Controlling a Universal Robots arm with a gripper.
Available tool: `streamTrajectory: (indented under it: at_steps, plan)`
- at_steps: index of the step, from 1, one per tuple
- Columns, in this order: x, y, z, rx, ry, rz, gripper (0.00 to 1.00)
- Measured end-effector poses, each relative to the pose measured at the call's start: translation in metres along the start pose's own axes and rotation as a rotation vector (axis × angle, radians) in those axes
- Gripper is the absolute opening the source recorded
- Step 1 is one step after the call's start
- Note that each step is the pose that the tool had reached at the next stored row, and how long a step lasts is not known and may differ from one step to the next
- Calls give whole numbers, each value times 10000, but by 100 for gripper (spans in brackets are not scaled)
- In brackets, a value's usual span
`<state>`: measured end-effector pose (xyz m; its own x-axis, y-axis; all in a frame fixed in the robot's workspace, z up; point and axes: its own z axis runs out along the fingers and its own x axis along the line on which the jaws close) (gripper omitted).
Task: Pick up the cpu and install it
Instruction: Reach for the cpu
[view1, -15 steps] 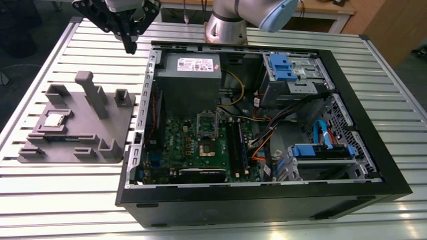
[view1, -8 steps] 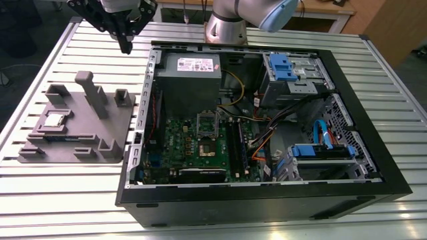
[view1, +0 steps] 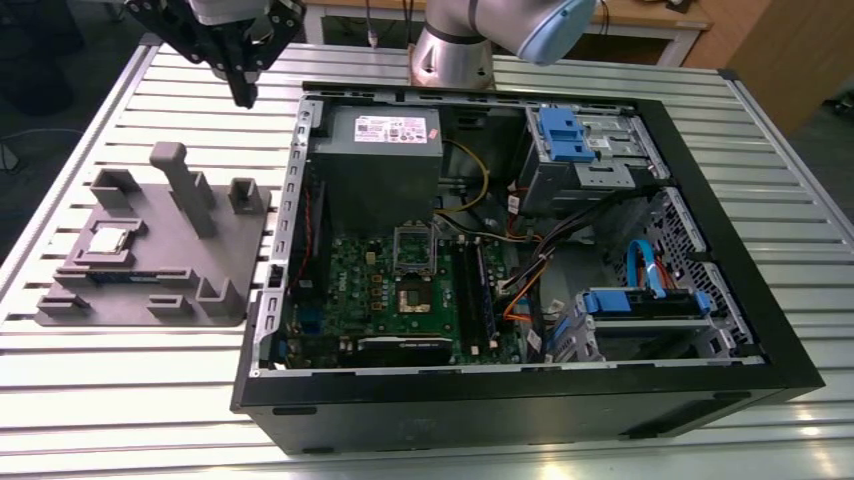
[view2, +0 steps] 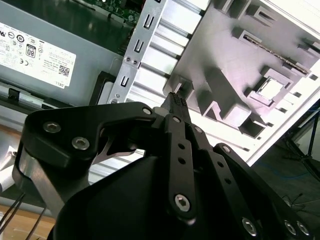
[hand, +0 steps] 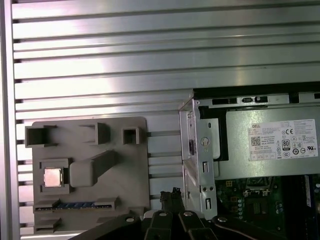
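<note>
One tool (view1: 244, 96), upper body cut off

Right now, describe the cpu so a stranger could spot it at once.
On the slatted table, find the grey plate on the exterior view's left of the open computer case. The cpu sits in a square pocket on it, the only small flat shiny silver square among dull grey blocks.
</note>
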<state>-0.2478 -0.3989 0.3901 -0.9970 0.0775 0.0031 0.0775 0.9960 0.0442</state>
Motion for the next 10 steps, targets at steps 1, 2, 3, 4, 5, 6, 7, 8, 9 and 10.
streamTrajectory:
  at_steps: [1,2,3,4,5,6,7,8,9,10]
  plan:
    - [10,-1,0,1,1,0,10]
    - [20,-1,0,0,1,0,10]
    - [29,-2,0,0,1,0,10]
    - [39,-3,1,0,0,0,10]
    - [47,-4,0,1,1,0,10]
    - [54,-4,1,0,1,0,10]
    - [60,-5,1,1,1,0,10]
    - [65,-5,1,1,2,0,10]
    - [70,-5,1,0,2,0,10]
    - [75,-6,1,1,3,0,10]
